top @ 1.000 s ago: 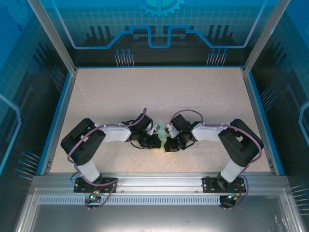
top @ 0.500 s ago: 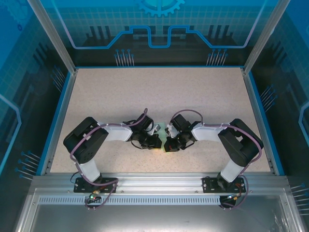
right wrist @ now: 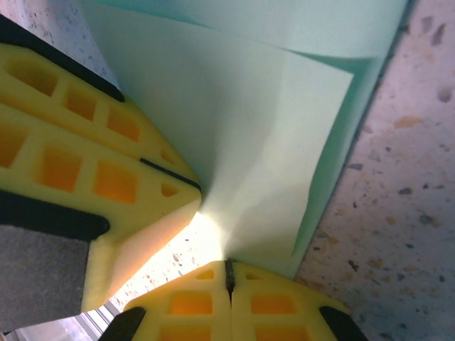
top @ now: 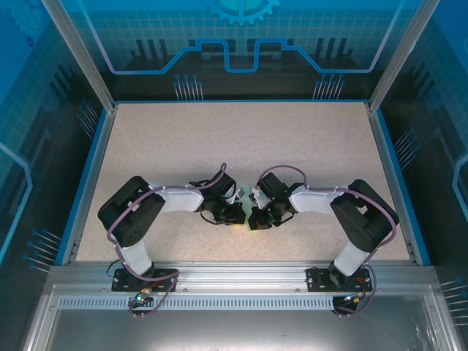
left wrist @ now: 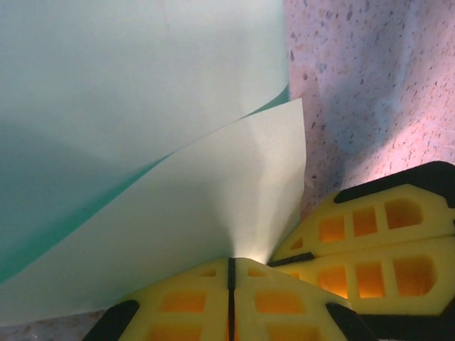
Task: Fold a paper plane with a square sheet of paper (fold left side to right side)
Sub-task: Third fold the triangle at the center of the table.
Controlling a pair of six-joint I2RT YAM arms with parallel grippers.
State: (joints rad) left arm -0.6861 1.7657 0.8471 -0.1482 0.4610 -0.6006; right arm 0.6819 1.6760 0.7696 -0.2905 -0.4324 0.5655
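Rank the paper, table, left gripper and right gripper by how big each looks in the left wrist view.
1. Paper
2. Table, only narrowly
3. Right gripper
4. Left gripper
Both grippers are cropped, so their order is unsure.

Left end effector (left wrist: 231,268) and right end effector (right wrist: 229,270) both clamped shut, facing each other, just beside one another

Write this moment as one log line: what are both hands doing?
left hand: shut on paper | right hand: shut on same paper | paper: curled into two layers | hands: side by side
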